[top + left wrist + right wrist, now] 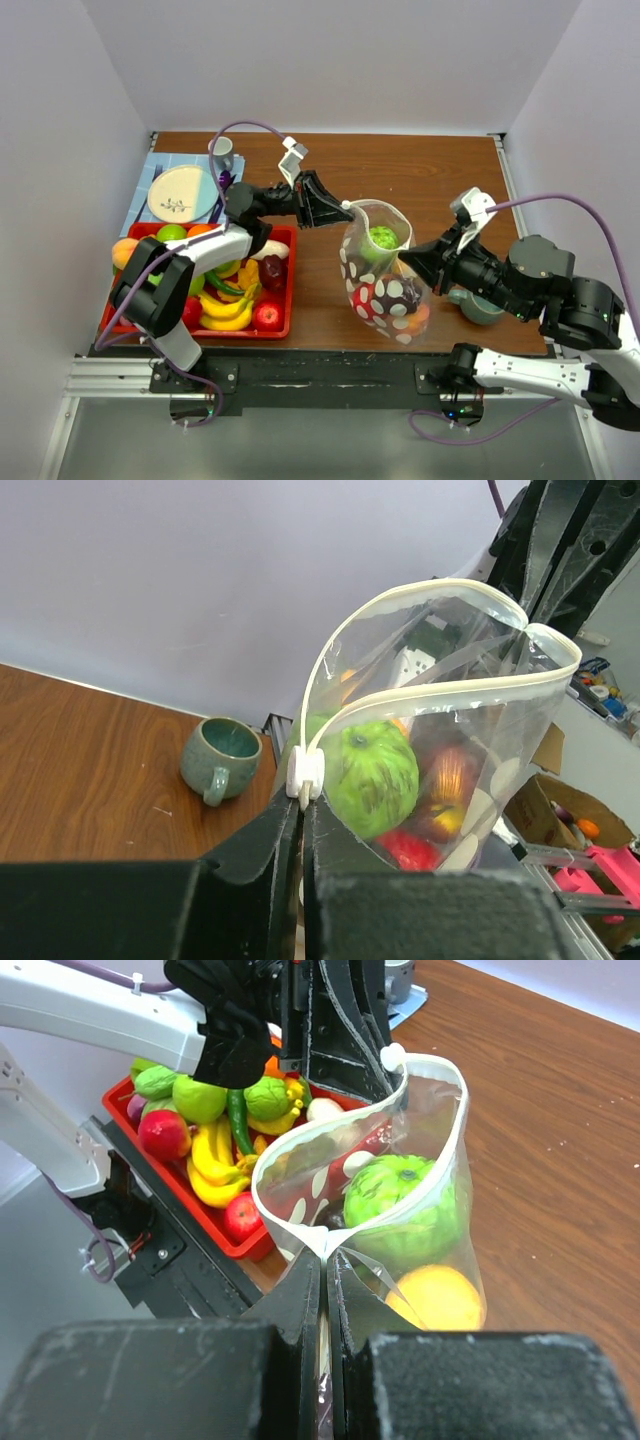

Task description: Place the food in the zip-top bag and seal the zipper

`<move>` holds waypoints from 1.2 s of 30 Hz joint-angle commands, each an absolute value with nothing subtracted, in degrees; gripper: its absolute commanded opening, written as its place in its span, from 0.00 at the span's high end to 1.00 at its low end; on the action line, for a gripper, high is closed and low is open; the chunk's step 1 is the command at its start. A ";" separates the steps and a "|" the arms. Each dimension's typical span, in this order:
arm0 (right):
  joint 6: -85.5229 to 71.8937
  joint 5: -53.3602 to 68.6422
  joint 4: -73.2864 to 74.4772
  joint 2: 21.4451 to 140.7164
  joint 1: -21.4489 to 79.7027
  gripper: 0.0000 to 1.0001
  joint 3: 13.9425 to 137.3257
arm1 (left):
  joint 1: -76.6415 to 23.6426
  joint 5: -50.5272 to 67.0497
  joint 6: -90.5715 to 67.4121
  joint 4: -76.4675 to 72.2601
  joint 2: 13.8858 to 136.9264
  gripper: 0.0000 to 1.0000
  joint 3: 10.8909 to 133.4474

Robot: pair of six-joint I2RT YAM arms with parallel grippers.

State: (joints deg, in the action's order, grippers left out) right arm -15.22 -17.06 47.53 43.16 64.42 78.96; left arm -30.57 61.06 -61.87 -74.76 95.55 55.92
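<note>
The zip-top bag [385, 275], clear with white dots, is held up over the table's middle with its mouth open. Inside are a green fruit [381, 238], red and dark fruit, and an orange [440, 1300]. My left gripper [345, 208] is shut on the bag's left end, just below the white slider [306, 770] of the zipper [450, 692]. My right gripper [405, 258] is shut on the opposite end of the mouth, pinching the plastic [325, 1258]. The green fruit [372, 770] lies just under the rim.
A red tray [292, 285] at the left holds bananas, apples, limes and other food; it also shows in the right wrist view [238, 1242]. A plate [182, 192] and mug [222, 152] sit on a blue mat at far left. A teal cup [480, 305] stands by the right arm.
</note>
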 commanded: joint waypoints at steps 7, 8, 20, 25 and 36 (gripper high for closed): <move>-23.81 -27.93 50.79 43.94 64.42 1.00 71.73 | -30.06 65.29 -58.45 -108.63 97.11 1.00 57.22; -24.78 -30.30 52.28 44.90 64.34 1.00 70.76 | -29.97 66.09 -58.36 -108.72 97.55 1.00 57.30; -34.37 -38.67 58.54 48.52 64.34 0.83 61.61 | -27.51 69.08 -53.09 -108.63 96.60 1.00 45.01; -27.61 -34.55 53.54 45.71 64.34 0.52 64.50 | -27.51 71.36 -53.09 -108.63 94.93 1.00 43.95; -11.44 -25.23 41.16 57.56 64.34 0.44 79.45 | -28.12 74.53 -55.81 -108.63 93.34 1.00 46.93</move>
State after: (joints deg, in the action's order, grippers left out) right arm -19.70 -30.35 50.22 52.14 64.38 75.70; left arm -27.77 72.99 -55.31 -74.48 95.11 44.53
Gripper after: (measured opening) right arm 0.604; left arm 0.018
